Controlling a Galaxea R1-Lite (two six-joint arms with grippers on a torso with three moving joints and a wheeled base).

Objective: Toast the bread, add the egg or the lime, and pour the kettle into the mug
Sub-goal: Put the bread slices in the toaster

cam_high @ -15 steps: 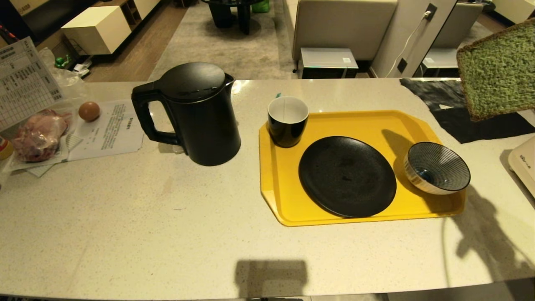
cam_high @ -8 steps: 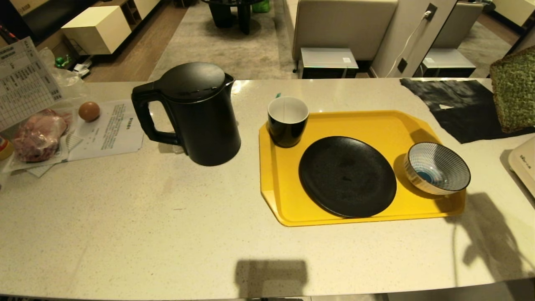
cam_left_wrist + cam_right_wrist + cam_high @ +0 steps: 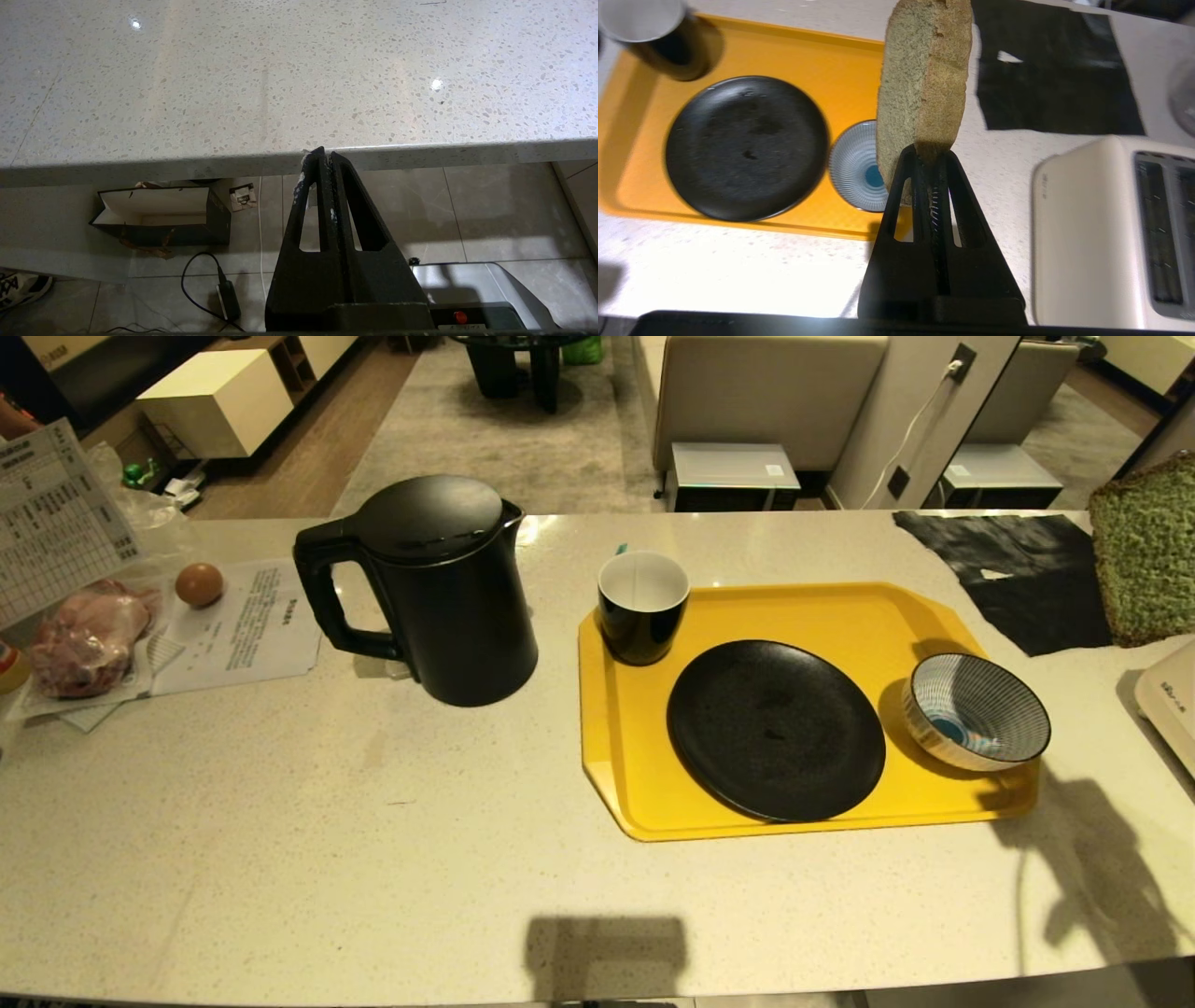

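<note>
The right end effector (image 3: 930, 161) is carrying the bread (image 3: 924, 79), its fingers pinched onto the slice's lower crust so that the green slice is standing upright above them. Over the last second the slice has been travelling. In the head view a second ago it was hanging large at the upper right corner, then half a second ago it had slid almost out past the right edge, and now the bread (image 3: 1146, 555) is sitting a little further in and slightly lower, its face turned toward the camera, above the right end of the table (image 3: 373, 821) near the black cloth (image 3: 1018, 574). The shadow of the arm on the table beside the yellow tray (image 3: 635, 775) has shifted with it.

The right wrist view is showing why this matters: the cream toaster (image 3: 1083, 233) is lying just beside the held slice, with its slots (image 3: 1155, 224) open and nothing visibly in them. The slice is not yet over a slot, so the toasting step is judged to be only under way, and the next move is likely calling for a sideways shift and a careful edge-first lowering.

Everything else is staying put. The kettle (image 3: 439, 588) is standing on the table to the left of the tray, and the mug (image 3: 642, 607) is sitting on the tray's far left corner beside the black plate (image 3: 775, 728) and the striped bowl (image 3: 976, 709). A brown egg (image 3: 199, 584) is resting on papers (image 3: 252, 635) at far left; the paler egg is not visible. The left end effector (image 3: 325, 158) is parked above the table's front edge, fingers pressed together and holding nothing.
</note>
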